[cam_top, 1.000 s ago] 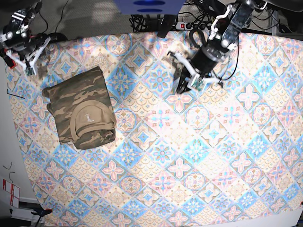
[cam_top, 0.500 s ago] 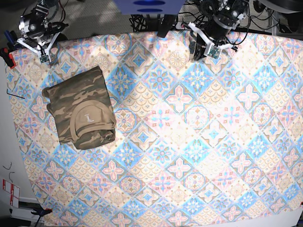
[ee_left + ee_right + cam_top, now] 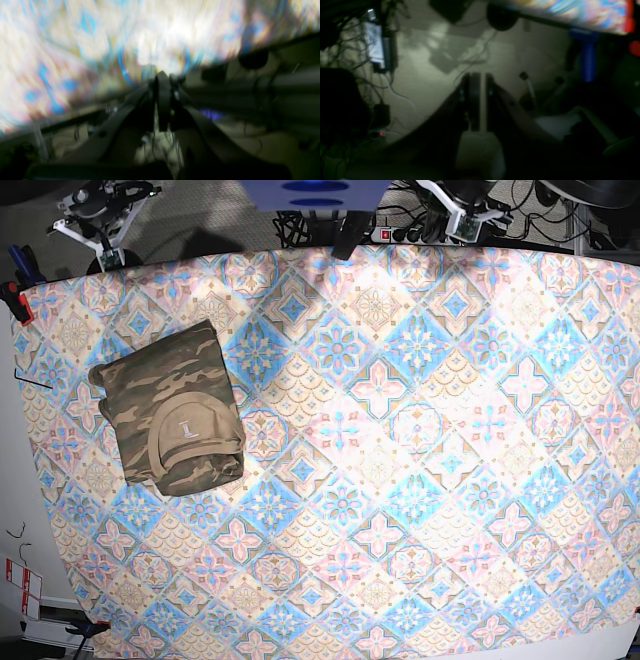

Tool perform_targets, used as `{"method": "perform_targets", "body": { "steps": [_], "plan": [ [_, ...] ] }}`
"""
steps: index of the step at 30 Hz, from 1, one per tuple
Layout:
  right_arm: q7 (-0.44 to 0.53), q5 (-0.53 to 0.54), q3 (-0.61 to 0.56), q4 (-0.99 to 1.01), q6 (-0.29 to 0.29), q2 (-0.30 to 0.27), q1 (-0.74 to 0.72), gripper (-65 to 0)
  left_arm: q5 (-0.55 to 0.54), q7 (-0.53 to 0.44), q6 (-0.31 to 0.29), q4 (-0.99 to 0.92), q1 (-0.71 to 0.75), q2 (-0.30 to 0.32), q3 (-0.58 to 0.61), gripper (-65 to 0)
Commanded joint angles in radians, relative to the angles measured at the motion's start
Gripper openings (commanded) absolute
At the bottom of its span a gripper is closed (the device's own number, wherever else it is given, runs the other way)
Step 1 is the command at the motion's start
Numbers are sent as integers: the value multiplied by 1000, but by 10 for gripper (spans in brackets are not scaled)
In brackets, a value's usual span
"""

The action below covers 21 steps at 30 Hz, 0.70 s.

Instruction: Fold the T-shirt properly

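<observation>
One compact bundle is what the camouflage T-shirt (image 3: 172, 409) has become: it lies folded near the left edge of the surface (image 3: 420, 480), tan collar and small white label facing up on its near half. Judging by that tidy shape, the folding looks finished, with at most a little smoothing of the rounded near end left.

Both arms sit at the far edge, off the patterned tablecloth (image 3: 470, 560). The left tool (image 3: 163, 82) has its jaws pressed together and empty, though that view is badly blurred. The right tool (image 3: 478, 77) shows a thin gap between its fingers, nothing held, pointing at floor and cables beyond the surface.

Open room is ample: the whole middle and right carry nothing, so the only tight spot is the shirt's closeness to the left edge.
</observation>
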<state>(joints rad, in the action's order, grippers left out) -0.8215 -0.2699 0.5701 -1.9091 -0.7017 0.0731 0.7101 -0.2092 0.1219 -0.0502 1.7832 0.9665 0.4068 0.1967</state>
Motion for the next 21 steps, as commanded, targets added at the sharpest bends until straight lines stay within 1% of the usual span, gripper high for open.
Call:
{"method": "perform_targets", "body": {
  "steps": [1, 5, 12, 16, 21],
  "plan": [
    [12, -1, 5, 9, 4, -8, 10, -623, -6, -18, -3, -19, 18, 2, -3, -650],
    [80, -1, 9, 138, 4, -8, 12, -623, -5, -18, -3, -130, 18, -19, -4, -650],
    [247, -2, 9, 356, 4, -8, 13, -623, -9, -18, -3, -234, 12, -21, -4, -650],
    [305, -2, 11, 438, 4, -8, 13, -623, -9, -18, -3, -313, -37, -24, 4, -650],
    [370, -2, 11, 530, 4, -8, 10, -623, -2, -18, -14, -457, -100, -70, 11, -650]
  ]
}}
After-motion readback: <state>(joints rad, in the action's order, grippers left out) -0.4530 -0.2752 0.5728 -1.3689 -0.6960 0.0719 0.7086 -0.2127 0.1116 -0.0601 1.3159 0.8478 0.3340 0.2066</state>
